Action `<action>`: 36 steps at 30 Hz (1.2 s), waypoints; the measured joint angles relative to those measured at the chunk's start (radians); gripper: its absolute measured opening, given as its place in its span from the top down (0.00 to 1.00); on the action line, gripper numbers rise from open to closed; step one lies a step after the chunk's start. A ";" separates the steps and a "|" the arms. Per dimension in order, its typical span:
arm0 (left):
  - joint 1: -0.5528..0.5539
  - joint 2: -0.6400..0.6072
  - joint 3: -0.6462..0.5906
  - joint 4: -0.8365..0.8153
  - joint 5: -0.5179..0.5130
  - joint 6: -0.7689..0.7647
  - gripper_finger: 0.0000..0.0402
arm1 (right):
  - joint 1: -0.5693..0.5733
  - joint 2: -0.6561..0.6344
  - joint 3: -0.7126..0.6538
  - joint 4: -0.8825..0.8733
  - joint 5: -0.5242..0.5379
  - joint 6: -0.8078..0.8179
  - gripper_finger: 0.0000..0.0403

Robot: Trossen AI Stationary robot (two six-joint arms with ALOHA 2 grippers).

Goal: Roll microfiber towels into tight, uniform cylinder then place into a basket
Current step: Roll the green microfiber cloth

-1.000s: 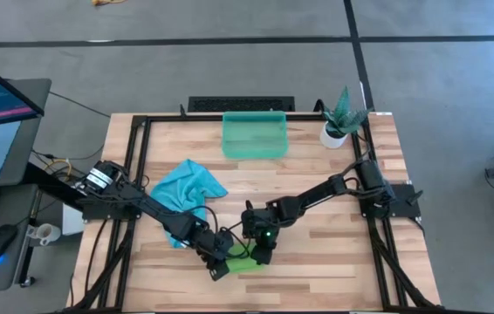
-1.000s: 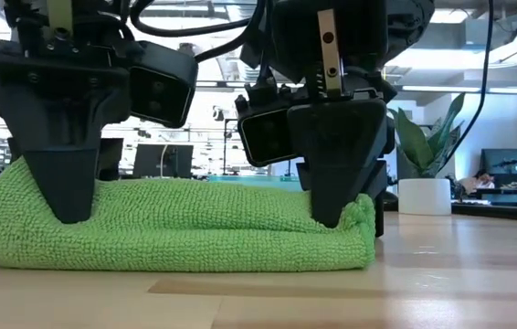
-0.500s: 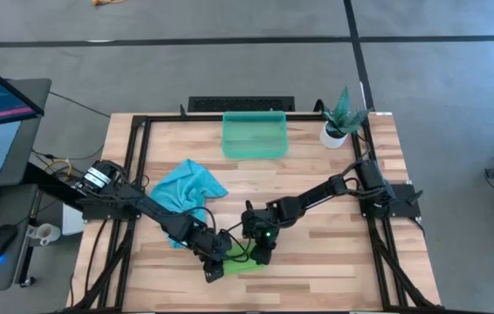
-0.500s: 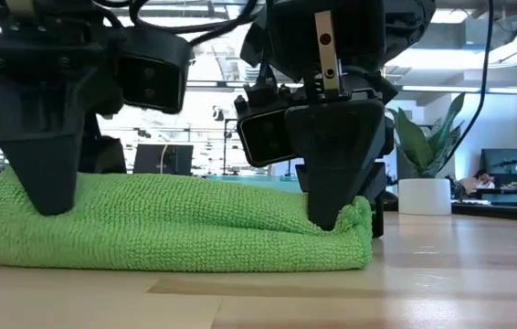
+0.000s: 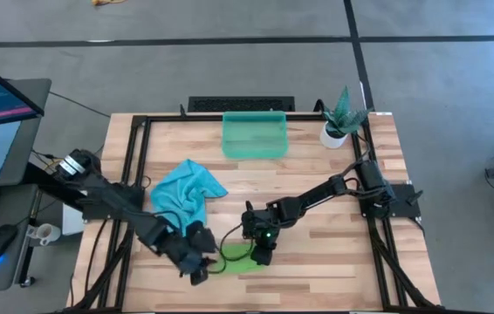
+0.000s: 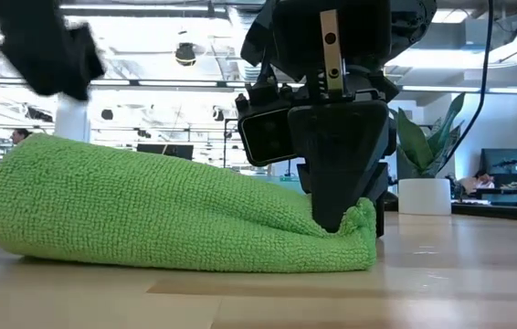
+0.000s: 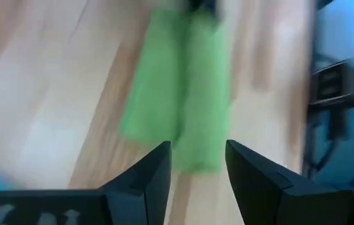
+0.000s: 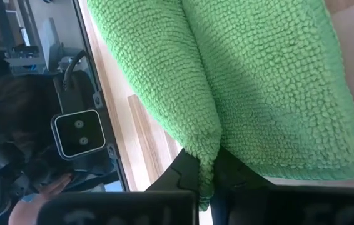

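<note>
Near the table's front edge lies the green towel (image 6: 176, 215), folded but loosely bulging, so rolling looks barely begun; next it likely needs tucking and turning tight. One end is pinched by the right gripper (image 6: 336, 219), reaching in low. Beside the other end, the left gripper (image 5: 196, 269) hangs open, clear of it.

The scene is bright and evenly lit. In the low view, ceiling lamps (image 6: 185, 53) glare above the sharp green towel (image 6: 167, 219). The left wrist view is strongly blurred by motion.
</note>
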 joint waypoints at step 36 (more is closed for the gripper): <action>-0.016 0.305 0.008 0.105 -0.028 -0.067 0.71 | 0.013 -0.001 -0.002 0.040 0.091 0.032 0.79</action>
